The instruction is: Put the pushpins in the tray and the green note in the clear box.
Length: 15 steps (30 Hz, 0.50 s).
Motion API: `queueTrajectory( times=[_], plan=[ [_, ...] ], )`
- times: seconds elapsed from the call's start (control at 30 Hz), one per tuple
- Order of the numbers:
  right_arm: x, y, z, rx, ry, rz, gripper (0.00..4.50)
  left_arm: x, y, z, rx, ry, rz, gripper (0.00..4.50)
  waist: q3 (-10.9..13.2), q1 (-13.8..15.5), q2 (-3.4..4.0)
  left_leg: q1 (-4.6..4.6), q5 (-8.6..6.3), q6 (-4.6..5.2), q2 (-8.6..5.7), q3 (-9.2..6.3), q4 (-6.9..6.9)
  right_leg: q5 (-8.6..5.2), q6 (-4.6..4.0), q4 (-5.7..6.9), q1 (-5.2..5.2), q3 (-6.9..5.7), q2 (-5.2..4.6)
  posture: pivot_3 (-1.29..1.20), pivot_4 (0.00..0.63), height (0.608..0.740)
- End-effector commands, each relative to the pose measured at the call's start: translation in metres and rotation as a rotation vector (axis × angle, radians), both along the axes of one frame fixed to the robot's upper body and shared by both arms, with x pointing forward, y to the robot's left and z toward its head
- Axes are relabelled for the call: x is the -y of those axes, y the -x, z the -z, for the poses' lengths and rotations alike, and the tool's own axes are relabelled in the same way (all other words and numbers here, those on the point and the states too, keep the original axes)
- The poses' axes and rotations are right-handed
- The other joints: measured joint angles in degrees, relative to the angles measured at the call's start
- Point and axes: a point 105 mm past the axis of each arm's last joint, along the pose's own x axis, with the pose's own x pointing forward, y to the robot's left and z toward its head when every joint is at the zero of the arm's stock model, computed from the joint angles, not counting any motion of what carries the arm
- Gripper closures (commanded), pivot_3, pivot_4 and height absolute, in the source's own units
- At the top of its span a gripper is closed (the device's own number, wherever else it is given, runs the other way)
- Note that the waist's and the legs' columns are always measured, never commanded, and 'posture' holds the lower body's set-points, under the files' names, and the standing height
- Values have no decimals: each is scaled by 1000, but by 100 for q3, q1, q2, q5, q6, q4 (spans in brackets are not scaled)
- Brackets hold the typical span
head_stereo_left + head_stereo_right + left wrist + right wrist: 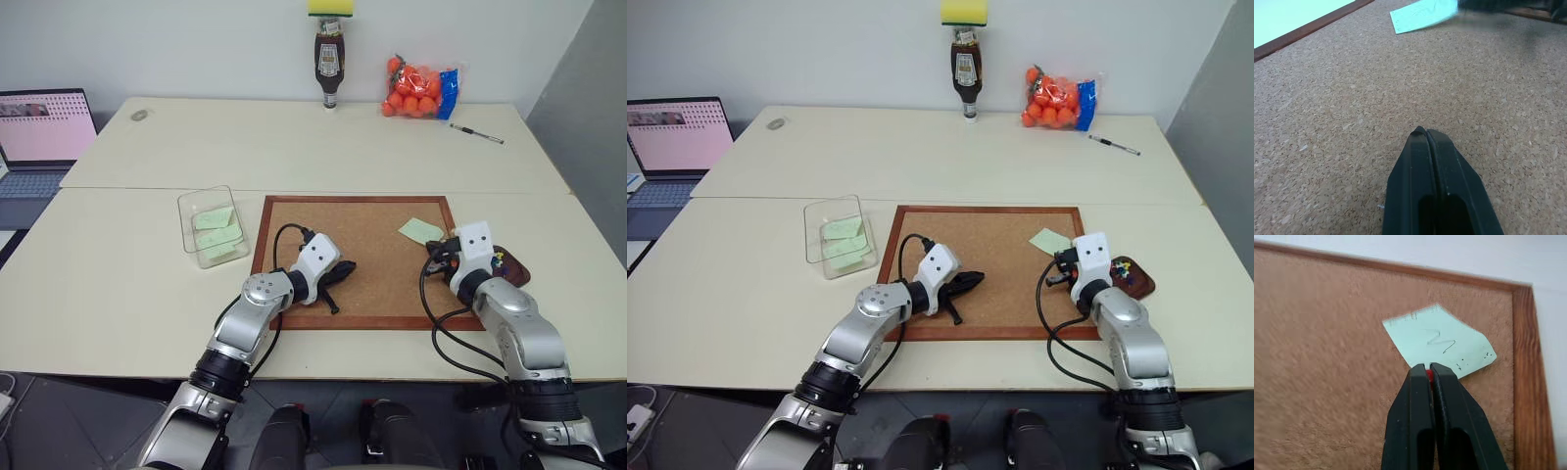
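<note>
While the right gripper (1428, 368) hangs over the near edge of the green note (1442, 340), its jaws are pressed together on a red pushpin (1428, 375), a sliver of red showing between the tips. From my remote station I read this as the pin that held the note. The note lies flat at the far right corner of the cork board (367, 257), with scribbled marks on it.

The tray (1133, 277) sits on the desk (118, 284) just off the board's right edge, beside my right wrist, and already holds a few coloured pins. The clear box (213, 226) stands off the board's left side, with pale green slips (217, 235) already inside.

My left gripper (1429, 134) rests low over bare cork near the board's middle, jaws shut on nothing.

By my reckoning the job is well along: the pin in hand has yet to go to the tray, and this last note must then cross the board to the box. A laptop (44, 137), a sauce bottle (329, 64), a bag of oranges (419, 88) and a pen (477, 133) sit apart.
</note>
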Motion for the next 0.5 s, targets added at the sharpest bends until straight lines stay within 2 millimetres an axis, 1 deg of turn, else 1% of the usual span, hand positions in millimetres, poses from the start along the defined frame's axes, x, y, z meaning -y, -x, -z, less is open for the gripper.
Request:
queueTrajectory(
  times=[0.03,0.17,0.27,0.3,0.37,0.4,0.5],
  plan=[
    [-7,5,-34,121,-14,-37,4492,-3,2,16,-56,-24,-23,4500,0,-1,0,1,0,0,0,-1,0,0,0,0,0,-1,0,0,150,740],
    [-12,9,-39,123,-13,-57,4492,-2,0,10,-44,10,-28,4500,0,0,0,2,0,0,0,-2,0,0,0,1,1,-1,0,0,150,740],
    [-18,12,-40,110,-10,-73,4492,1,-2,-6,-12,84,-29,4500,0,7,0,-1,0,0,-1,-3,0,0,0,0,0,-2,-1,0,150,740],
    [-19,12,-41,104,-8,-77,4500,2,-1,-12,3,111,-17,4126,0,7,-1,-3,0,0,-2,-3,0,0,0,-1,-1,-1,-2,0,150,740],
    [-21,12,-41,94,-6,-78,4500,4,0,-20,34,129,13,3942,2,3,-3,-5,0,0,-1,-3,0,0,0,-1,-4,2,-2,0,150,740],
    [-21,12,-41,91,-6,-78,4500,6,2,-24,58,126,33,3656,3,3,-5,-6,0,0,-1,-2,-1,0,0,-1,-5,1,-1,0,150,740],
    [-23,11,-43,84,-9,-78,4500,10,5,-35,148,110,88,3081,5,4,-6,-8,0,0,0,2,-3,0,-1,-2,-8,1,0,0,150,740]
  ],
)
